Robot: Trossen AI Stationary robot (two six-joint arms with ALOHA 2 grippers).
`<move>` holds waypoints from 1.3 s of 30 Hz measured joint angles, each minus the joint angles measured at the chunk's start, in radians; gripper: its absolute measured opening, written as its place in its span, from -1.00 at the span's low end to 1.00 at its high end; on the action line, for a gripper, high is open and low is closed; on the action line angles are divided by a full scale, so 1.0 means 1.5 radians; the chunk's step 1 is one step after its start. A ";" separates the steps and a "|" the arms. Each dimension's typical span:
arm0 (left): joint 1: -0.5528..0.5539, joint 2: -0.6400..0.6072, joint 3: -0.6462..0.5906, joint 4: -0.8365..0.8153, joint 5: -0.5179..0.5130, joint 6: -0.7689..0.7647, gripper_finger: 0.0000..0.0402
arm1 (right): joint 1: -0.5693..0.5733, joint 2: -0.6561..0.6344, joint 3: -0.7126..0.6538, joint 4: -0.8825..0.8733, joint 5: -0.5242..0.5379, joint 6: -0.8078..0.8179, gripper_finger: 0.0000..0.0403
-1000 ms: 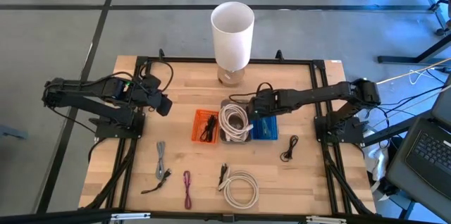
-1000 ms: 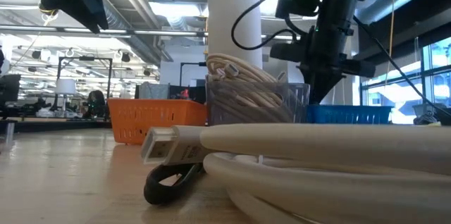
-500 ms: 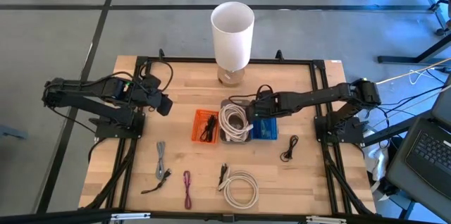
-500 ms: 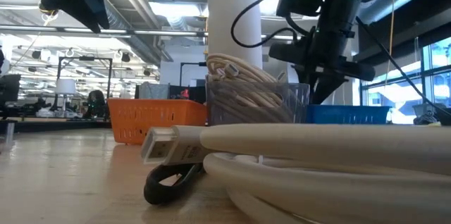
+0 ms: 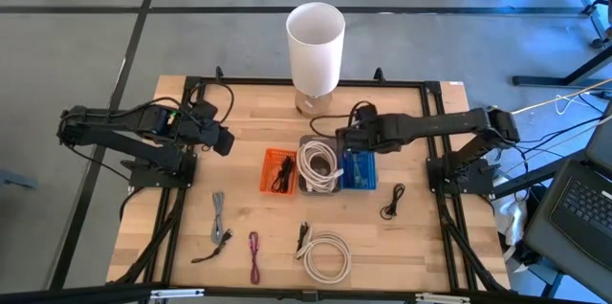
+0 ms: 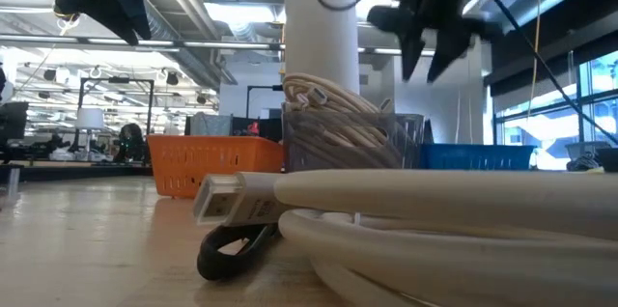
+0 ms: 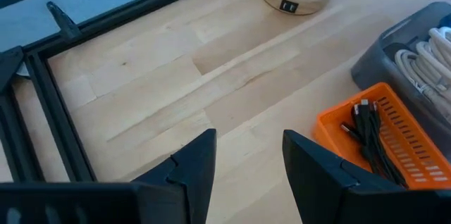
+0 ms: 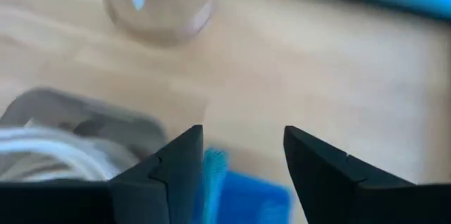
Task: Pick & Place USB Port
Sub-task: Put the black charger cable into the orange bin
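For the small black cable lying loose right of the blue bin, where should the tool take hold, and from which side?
Grip the black cable at its bunched middle, coming straight down from above. It lies flat on the table in a loose tangle, apart from the blue bin, so a top-down pinch across the bundle likely catches most strands.

My wrist view of the blue bin (image 8: 243, 196) is blurred and cut by the edge. In the low view, a white cable coil (image 6: 435, 220) hides the counter behind it.
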 joint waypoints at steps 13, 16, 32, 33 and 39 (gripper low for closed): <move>0.000 0.014 0.000 0.003 -0.049 -0.117 -0.22 | -0.155 -0.087 0.111 -0.085 0.125 -0.380 -0.15; 0.000 0.024 0.000 0.003 -0.055 -0.153 -0.22 | -0.184 -0.137 0.099 -0.030 0.097 -0.498 -0.16; -0.241 0.150 0.000 0.049 0.072 -0.290 -0.22 | -0.221 -0.272 0.091 0.023 -0.145 -0.490 -0.16; -0.267 0.169 0.000 0.065 0.070 -0.310 -0.22 | -0.220 -0.269 0.091 0.023 -0.160 -0.487 -0.16; -0.374 0.292 0.000 0.242 0.053 -0.429 -0.22 | -0.199 -0.258 0.091 0.023 -0.178 -0.485 -0.16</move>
